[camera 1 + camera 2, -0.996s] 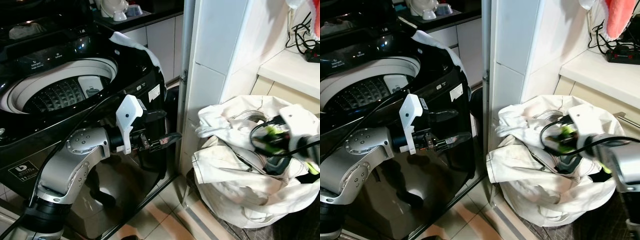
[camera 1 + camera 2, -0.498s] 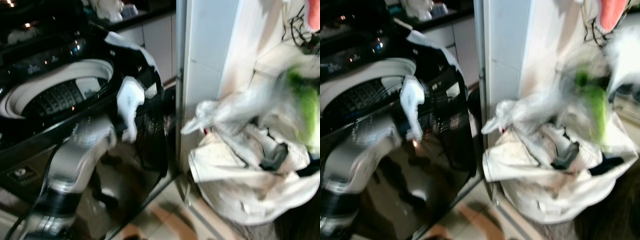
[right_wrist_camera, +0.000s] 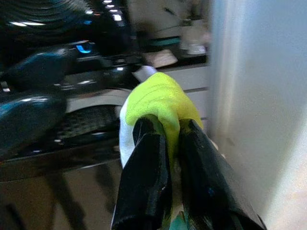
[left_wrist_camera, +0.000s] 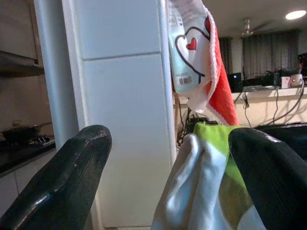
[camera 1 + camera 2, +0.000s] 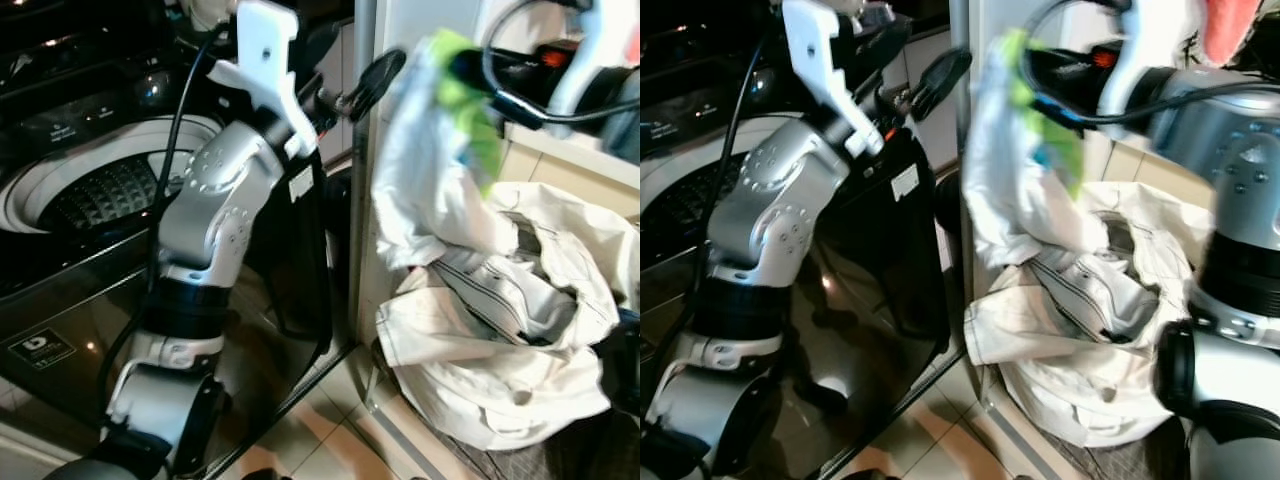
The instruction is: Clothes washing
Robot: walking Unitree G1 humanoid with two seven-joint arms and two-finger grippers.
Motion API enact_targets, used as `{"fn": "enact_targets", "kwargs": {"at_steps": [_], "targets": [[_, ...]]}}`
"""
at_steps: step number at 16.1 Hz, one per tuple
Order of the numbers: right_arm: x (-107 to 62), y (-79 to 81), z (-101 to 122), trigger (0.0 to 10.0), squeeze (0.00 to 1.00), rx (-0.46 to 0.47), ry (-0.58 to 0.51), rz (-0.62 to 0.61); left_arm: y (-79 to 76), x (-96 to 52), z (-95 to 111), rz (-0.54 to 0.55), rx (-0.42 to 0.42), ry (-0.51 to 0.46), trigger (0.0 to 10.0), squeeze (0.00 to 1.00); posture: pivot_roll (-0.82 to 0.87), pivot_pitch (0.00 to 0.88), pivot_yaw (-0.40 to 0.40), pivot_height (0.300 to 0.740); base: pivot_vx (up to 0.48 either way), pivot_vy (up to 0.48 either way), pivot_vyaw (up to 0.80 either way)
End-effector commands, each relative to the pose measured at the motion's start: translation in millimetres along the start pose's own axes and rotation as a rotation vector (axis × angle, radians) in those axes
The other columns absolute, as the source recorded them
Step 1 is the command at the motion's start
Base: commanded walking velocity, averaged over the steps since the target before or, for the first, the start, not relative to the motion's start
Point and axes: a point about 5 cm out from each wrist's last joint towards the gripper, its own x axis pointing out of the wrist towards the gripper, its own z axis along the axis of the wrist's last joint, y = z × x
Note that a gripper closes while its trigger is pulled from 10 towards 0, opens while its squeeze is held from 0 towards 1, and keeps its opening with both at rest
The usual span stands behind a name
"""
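1. Since 1 s ago, both arms have risen: the right end effector (image 5: 1040, 62), then down in the laundry bag (image 5: 500, 330), is now lifted above it with a white and lime-green garment (image 5: 440, 150) hanging from it, and the left end effector (image 5: 350, 75), then low in front of the washing machine (image 5: 90, 190), is now up at the machine's top corner.
2. The right end effector's 2 black fingers (image 3: 144, 177) are pressed together on the green fold of the garment, which hangs in front of the white tiled pillar (image 5: 420, 30), between the machine and the bag.
3. The left end effector's fingers (image 4: 62, 182) are spread wide with nothing between them; in the left wrist view the garment sits just beyond them.
4. The machine's lid is up and the perforated drum (image 5: 100, 195) lies open to the left of the raised left arm.
5. The garment's lower end blurs into the bag's cloth, so whether it hangs free of the bag cannot be told.
6. The bag stands on the tiled floor (image 5: 330, 440) against the pillar, holding crumpled white cloth with dark seams.
7. A red and white towel (image 4: 206, 62) hangs up beside the pillar.
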Motion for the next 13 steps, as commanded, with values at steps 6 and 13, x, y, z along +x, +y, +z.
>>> {"fn": "enact_targets", "kwargs": {"at_steps": [6, 13], "targets": [[4.8, 33.2, 24, 0.0, 0.0, 0.171, -0.151, 0.263, -39.4, -23.7, -33, -0.359, -0.096, 0.137, 10.0, 1.0, -0.08, 0.0, 0.066, 0.74, 0.0, 0.0, 0.0], [1.7, 41.5, 20, 0.0, 0.0, 0.187, -0.139, 0.29, -6.0, -13.2, -31, -0.101, -0.023, 0.133, 0.0, 0.06, -0.09, 0.0, 0.073, 0.74, 0.0, 0.0, 0.0]]}}
